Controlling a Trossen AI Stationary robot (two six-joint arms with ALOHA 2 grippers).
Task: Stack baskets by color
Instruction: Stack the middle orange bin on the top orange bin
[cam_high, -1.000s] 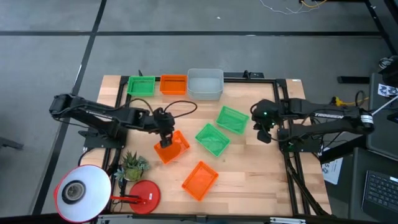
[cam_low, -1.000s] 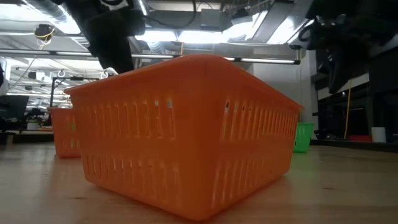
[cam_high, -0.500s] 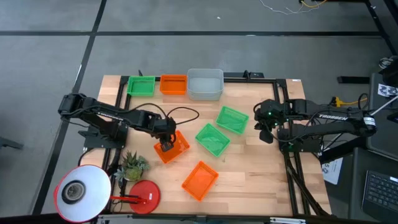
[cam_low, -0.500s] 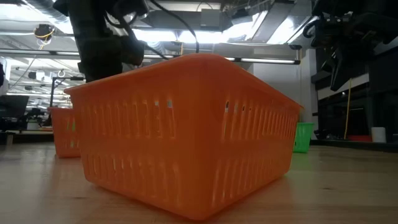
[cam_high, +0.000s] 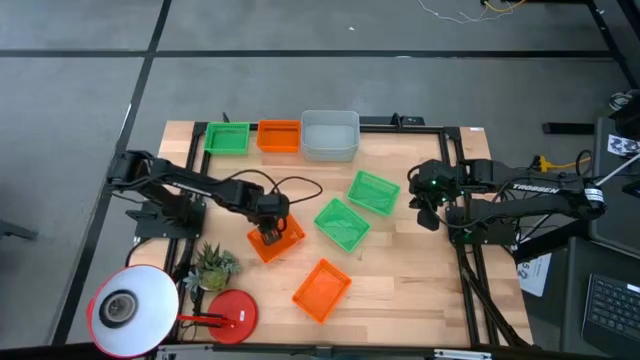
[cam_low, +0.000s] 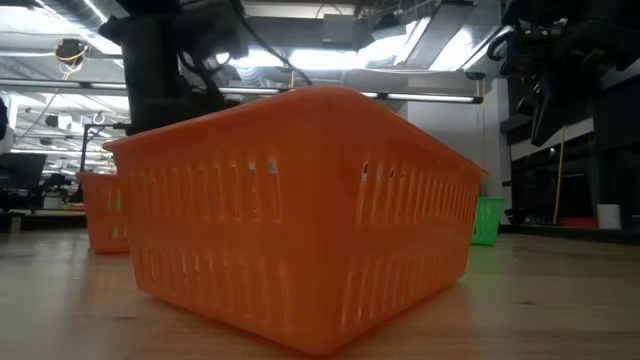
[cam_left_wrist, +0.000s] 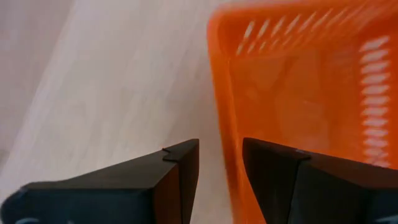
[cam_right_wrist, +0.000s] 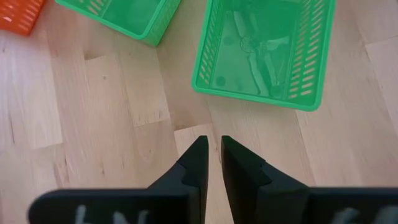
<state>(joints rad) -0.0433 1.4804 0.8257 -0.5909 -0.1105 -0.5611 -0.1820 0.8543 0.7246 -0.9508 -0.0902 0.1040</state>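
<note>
At the centre-left of the overhead frame, the left tool (cam_high: 268, 233) sits low over the near-left edge of an orange basket (cam_high: 277, 238), its fingers parted a little and straddling the basket's rim, one finger (cam_left_wrist: 174, 171) outside the wall and the other inside, with nothing gripped. The right tool (cam_high: 424, 212) hangs at the right of the frame above bare wood, fingers drawn close together with a thin gap and empty, just short of the nearer green basket (cam_right_wrist: 264, 53).

The rest of the set lies scattered: a second orange basket (cam_high: 322, 289) at lower centre, two green baskets (cam_high: 342, 224) side by side at mid-frame, and along the top edge a green basket (cam_high: 227, 137), an orange basket (cam_high: 279, 135) and a grey basket (cam_high: 330, 135) in a row. How many are nested in each of those three cannot be told.

The risk here looks to lie in the rim grasp: a thin, slotted plastic wall pinched at one edge could flex or slip, tipping the basket as it lifts, and a closing finger that lands on top of the rim, not beside it, would likely shove the light basket across the smooth wood.

The tabletop (cam_high: 400, 290) is pale jointed timber framed by black rails, with a small potted plant (cam_high: 213, 266) and a red-based lamp (cam_high: 230, 315) at lower left. Beyond it, the level view shows a workshop under strip lights.
</note>
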